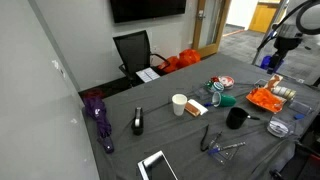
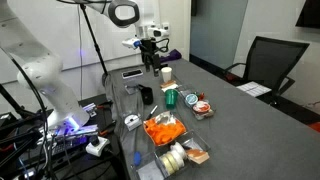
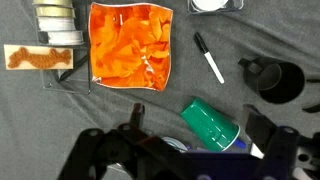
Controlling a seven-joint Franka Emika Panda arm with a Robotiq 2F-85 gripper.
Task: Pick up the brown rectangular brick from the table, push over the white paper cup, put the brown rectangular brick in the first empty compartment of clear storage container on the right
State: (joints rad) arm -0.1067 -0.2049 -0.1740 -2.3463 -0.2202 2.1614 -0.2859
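The white paper cup [image 1: 179, 104] stands upright mid-table, and also shows in an exterior view [image 2: 166, 73]. The brown rectangular brick [image 1: 195, 108] lies right beside it. The clear storage container [image 1: 283, 97] sits at the table's end; orange pieces lie in an open packet beside it; one compartment holds tape rolls [image 3: 58, 20], another a tan slab with a brown smear [image 3: 38, 57]. My gripper [image 1: 272, 62] hangs high above the table, far from cup and brick. It is open and empty in the wrist view [image 3: 200, 118].
A green cup [image 3: 212, 125] lies on its side under the gripper. A black mug [image 3: 275, 78] and a marker [image 3: 208, 57] are nearby. A purple umbrella [image 1: 100, 115], a black tape dispenser and a white-edged tablet [image 1: 158, 165] lie farther along the table.
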